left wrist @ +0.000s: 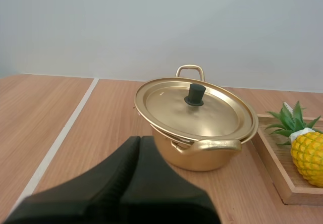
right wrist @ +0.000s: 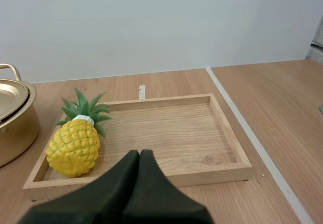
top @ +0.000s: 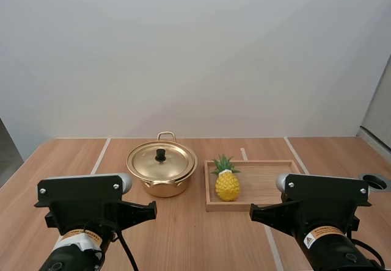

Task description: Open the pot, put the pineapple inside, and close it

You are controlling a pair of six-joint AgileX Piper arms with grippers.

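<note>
Honestly, your left gripper (left wrist: 140, 141) and right gripper (right wrist: 140, 153) both sit with fingers pressed together, empty; pinch that small knob (left wrist: 195, 94) off-centre and the lid (left wrist: 219, 117) slips.

A shallow wooden tray (top: 269, 179) lay flat on the light wood surface (top: 183, 234), right of its middle. A white stripe (top: 101, 155) crossed the surface well to the tray's left, and a second stripe (top: 295, 153) ran just beside its right end. A short white mark (top: 243, 154) sat behind its far rim. A dark round opening (top: 374, 182) lay near the surface's right edge.
</note>
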